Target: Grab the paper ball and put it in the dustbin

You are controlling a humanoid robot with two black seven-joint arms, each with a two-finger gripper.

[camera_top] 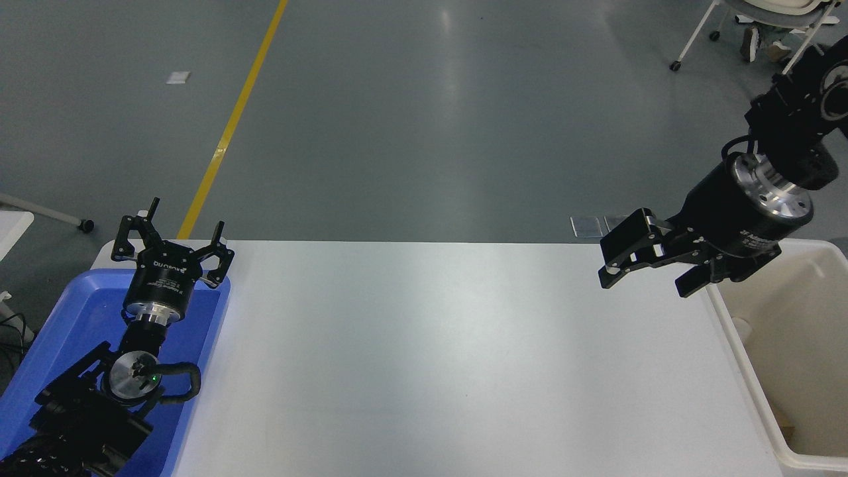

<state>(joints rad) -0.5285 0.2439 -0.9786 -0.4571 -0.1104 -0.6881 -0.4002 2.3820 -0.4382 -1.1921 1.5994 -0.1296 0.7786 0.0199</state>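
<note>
The cream-white dustbin (755, 391) stands at the table's right end. A small tan-brown bit (786, 427) shows low inside it against the near left wall, most likely the paper ball, largely hidden by the rim. My right gripper (646, 283) is open and empty. It hovers above the white table (430, 358) at its far right, just left of the dustbin, with its fingers pointing down. My left gripper (173, 228) is open and empty, parked over the far edge of the blue tray (66, 331) at the lower left.
The shallow blue tray lies under the left arm at the table's left end. Beyond the table is grey floor with a yellow line (228, 129). A wheeled chair (762, 40) with a person's feet stands at the top right.
</note>
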